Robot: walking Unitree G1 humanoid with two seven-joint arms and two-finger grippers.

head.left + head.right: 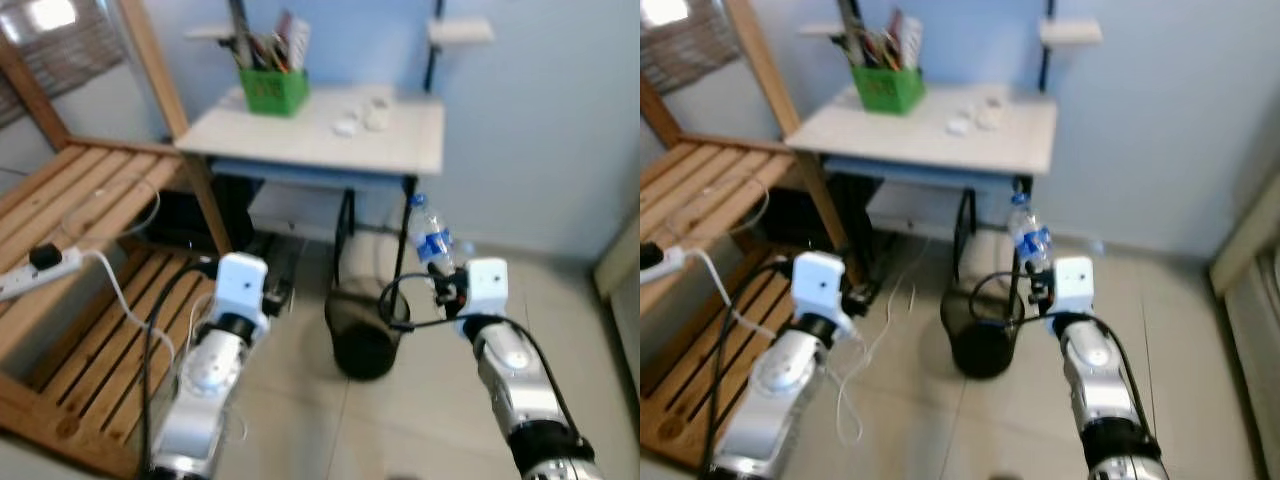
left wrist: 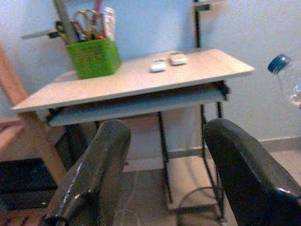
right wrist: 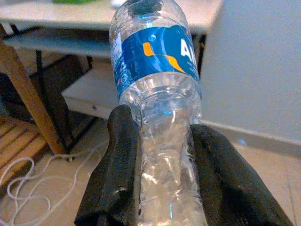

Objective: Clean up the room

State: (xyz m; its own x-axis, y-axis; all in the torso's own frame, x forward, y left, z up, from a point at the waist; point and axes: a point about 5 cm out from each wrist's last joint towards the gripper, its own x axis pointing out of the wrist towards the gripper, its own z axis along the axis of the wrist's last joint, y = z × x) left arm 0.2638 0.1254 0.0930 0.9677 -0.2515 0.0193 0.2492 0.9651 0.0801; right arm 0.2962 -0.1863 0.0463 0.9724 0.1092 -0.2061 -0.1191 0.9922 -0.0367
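Right end effector [image 3: 162, 188] grips a plastic water bottle [image 3: 157, 84] above a black wire bin [image 1: 365, 340] beside the bench [image 1: 320, 135].

The bench stands against a blue wall, carrying a green pen holder [image 1: 272, 90] and a few small white items [image 1: 362, 115]; a slatted wooden frame [image 1: 90, 300] with a white power strip [image 1: 35, 270] sits to the bench's left, cables trailing on the tiled floor. Both silver arms reach forward toward the bench. The right end effector's black fingers [image 3: 117, 160] are clenched on the bottle's lower body, cap up, blue label showing, just in front of the bench's right leg. The left end effector [image 2: 164, 174] hovers released, fingers spread, pointing at the bench.
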